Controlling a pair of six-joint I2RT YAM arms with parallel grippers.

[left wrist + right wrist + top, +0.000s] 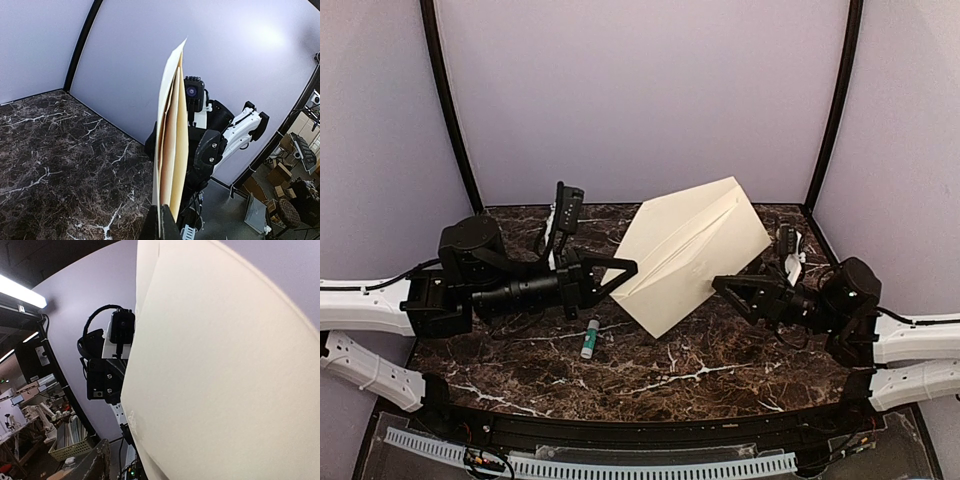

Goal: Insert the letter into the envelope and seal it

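Light, floppy envelope (690,250) was pinched at one corner by the left gripper (625,271); right gripper (729,295), jaws apart, stood beside its opposite edge, the likely second hold.

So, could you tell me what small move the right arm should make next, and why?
Probably close the right claw on the envelope, at the edge beside it. The left claw alone pinches the opposite corner and holds the envelope off the table, tilted, while the right claw's jaws appear spread right at that edge. A second grip should steady it for sealing.
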